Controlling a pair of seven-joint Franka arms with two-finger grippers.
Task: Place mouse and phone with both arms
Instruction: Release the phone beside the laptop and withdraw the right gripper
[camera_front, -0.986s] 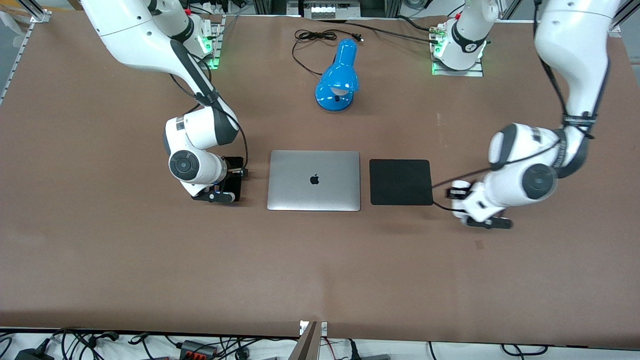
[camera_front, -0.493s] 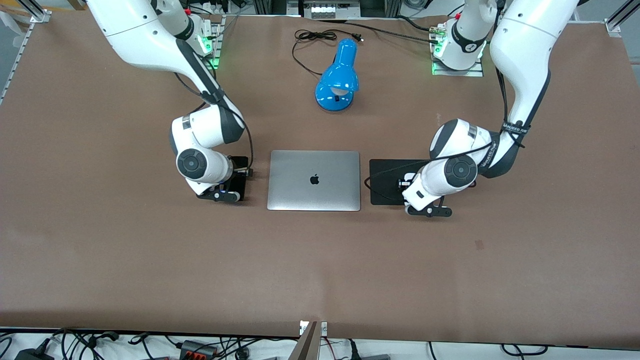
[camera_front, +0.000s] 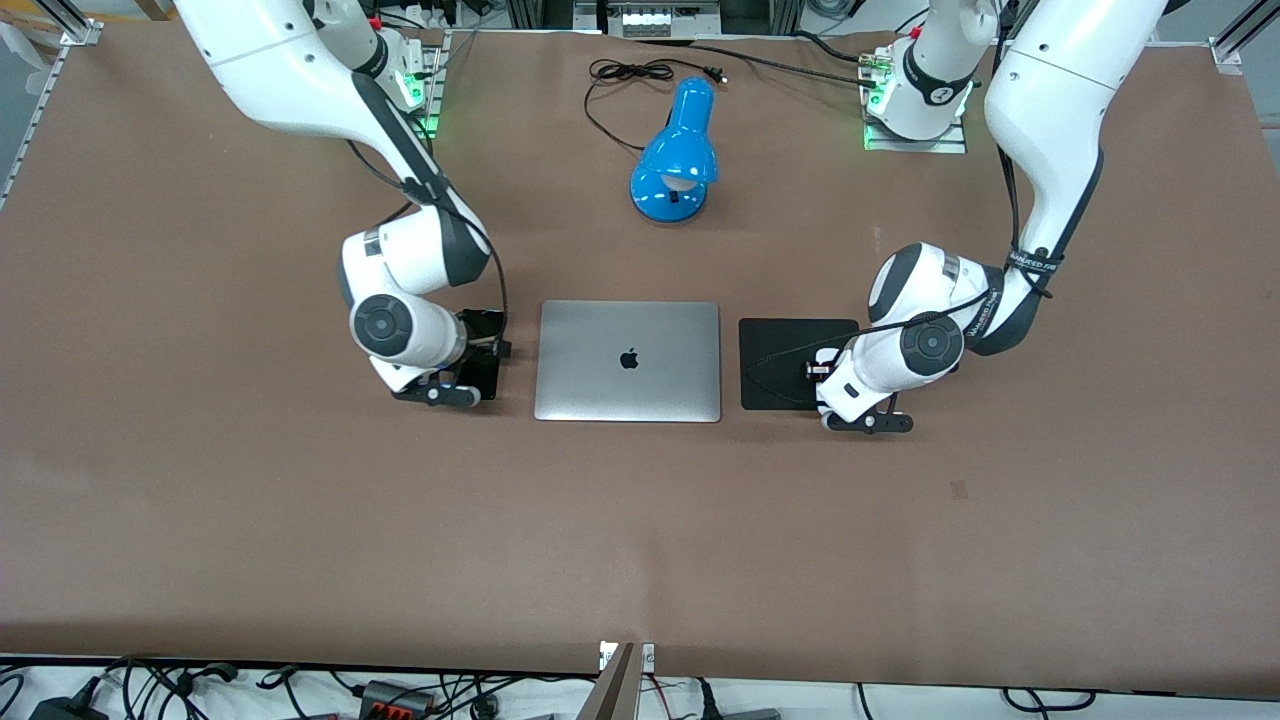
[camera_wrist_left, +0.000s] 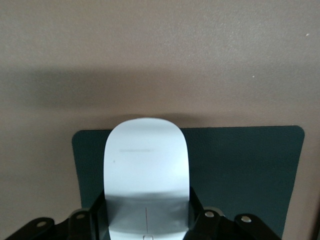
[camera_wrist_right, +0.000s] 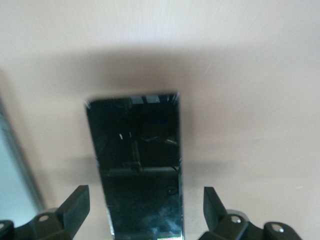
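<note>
On desk, both arms low either side of the laptop (camera_front: 628, 360), as I read it:
right gripper (camera_wrist_right: 145, 212): fingers (camera_wrist_right: 75, 205) spread wide, clear of the phone (camera_wrist_right: 135, 165); phone lies flat on the desk (camera_front: 640, 520) beside the laptop, toward the right arm's end.
phone handling: stiff, thin, glossy, likely slippery; I'd pinch across the long edges, mid-length.
left gripper (camera_wrist_left: 146, 215): fingers clamp the mouse (camera_wrist_left: 146, 170) at its sides, over the black mat (camera_wrist_left: 240, 170).
mouse handling: light, rigid, smooth shell; side grip looks right.
lamp (camera_front: 675, 160): blue, farthest, unused.
</note>
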